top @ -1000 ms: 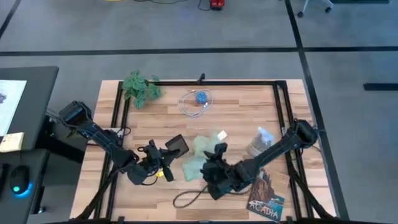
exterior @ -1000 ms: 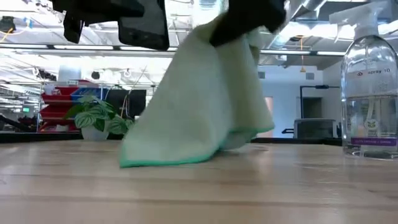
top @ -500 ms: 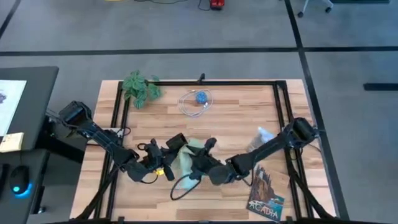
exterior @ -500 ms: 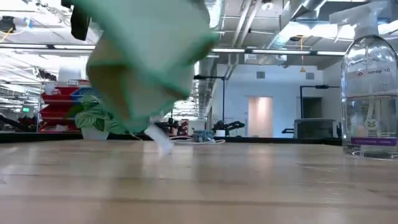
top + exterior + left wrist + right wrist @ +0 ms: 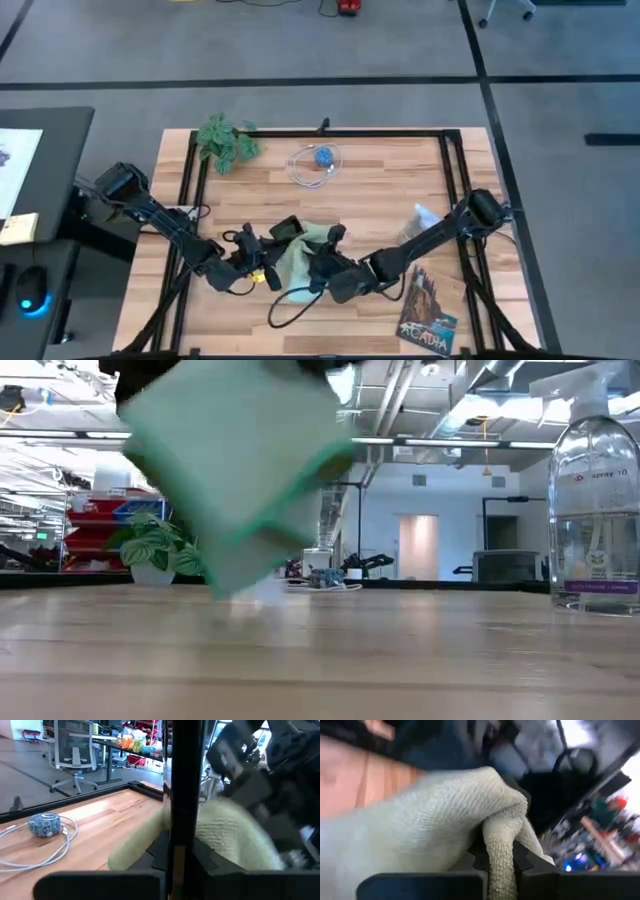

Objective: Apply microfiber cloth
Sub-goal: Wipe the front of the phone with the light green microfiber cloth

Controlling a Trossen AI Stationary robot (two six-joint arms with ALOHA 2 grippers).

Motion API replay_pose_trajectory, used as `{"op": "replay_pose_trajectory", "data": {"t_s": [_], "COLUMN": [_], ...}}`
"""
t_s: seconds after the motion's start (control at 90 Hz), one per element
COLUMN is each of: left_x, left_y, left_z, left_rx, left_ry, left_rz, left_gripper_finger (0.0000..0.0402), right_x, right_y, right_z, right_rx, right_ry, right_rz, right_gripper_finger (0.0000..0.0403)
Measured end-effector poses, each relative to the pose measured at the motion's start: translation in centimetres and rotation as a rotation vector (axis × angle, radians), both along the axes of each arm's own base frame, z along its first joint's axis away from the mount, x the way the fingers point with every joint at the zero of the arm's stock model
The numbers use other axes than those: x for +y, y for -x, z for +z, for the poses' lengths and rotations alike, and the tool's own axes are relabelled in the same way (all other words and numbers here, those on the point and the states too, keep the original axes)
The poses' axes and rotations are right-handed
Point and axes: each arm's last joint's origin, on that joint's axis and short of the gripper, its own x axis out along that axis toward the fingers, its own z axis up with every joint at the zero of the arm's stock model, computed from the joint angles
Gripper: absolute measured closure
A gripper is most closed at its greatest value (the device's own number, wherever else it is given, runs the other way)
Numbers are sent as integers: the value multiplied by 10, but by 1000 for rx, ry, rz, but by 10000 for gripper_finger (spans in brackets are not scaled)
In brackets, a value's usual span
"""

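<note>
Grey floor borders the wooden table (image 5: pixel 380 200) on the far and right sides, and a black frame runs just inside the table's far, left and right edges. The middle and far-right stretches of the slatted top lie bare; the near centre is crowded.

2 dark arms work there. The left arm enters from the left edge, and the left gripper (image 5: pixel 262 250) is clamped on 1 black phone (image 5: pixel 285 229); in the left wrist view the phone stands edge-on between the fingers (image 5: pixel 160 842). The right arm reaches in from the right edge, and the right gripper (image 5: pixel 318 270) pinches a bunched fold of the microfiber cloth (image 5: pixel 300 255), as the right wrist view shows (image 5: pixel 502 845).

The cloth, 1 pale sage-green square of soft looped fabric with a brighter green hem, hangs just beside the phone at the near centre; the low view shows it lifted clear of the tabletop (image 5: pixel 235 470). Whether it touches the phone cannot be told.

Other items, 1 each:
- clear plastic spray bottle (image 5: pixel 415 228), near the right edge, upright in the low view (image 5: pixel 595 510);
- printed card (image 5: pixel 428 315), near-right corner;
- leafy green plant (image 5: pixel 226 142), far-left corner;
- blue round object inside a coil of white cable (image 5: pixel 322 160), far centre;
- black cable loop (image 5: pixel 290 312), near edge.
</note>
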Motion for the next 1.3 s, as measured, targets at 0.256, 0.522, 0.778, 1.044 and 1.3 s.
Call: {"op": "replay_pose_trajectory", "data": {"t_s": [0.256,0.522,0.778,1.044,1.3], "left_x": [1,1,0,0,-1], "left_y": [-1,-2,-1,-1,-2], "left_z": [5,7,8,8,9], "left_rx": [-30,-37,-41,-33,-39], "left_ry": [9,3,4,-10,-4], "left_rz": [0,4,0,-15,-34], "left_gripper_finger": [395,395,395,395,395], "right_x": [7,4,0,5,-1], "right_y": [-9,-17,-8,-6,-17], "right_z": [-4,-1,3,5,3], "right_rx": [-84,-136,-129,-160,-161], "right_ry": [-50,-59,72,-7,-210], "right_rz": [57,107,-162,-102,169], "right_gripper_finger": [401,401,401,401,401]}}
